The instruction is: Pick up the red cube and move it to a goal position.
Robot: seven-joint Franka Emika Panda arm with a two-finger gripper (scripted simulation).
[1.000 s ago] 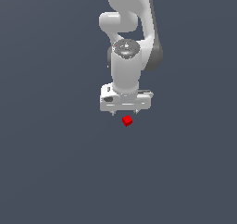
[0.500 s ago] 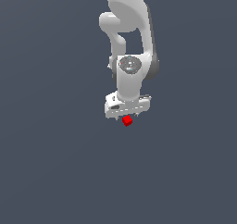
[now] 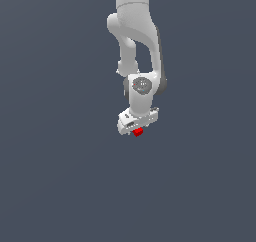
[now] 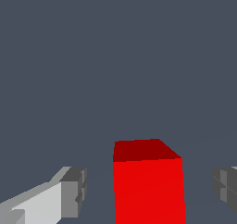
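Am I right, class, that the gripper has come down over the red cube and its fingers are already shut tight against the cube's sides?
Not quite. The gripper is down around the cube, but it is open: the wrist view shows clear gaps between each of the fingers and the cube's sides. The cube sits between them, not yet gripped.

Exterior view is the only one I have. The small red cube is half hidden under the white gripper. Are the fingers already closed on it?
Observer: No. In the wrist view the small red cube stands between the grey finger pads with a clear gap on each side, so the white gripper is open.
Operator: Is the cube centred between them?
Observer: Roughly; the gap looks about equal on both sides.
Operator: Is the cube tilted?
Observer: It appears upright; its darker side face shows above the bright top face.
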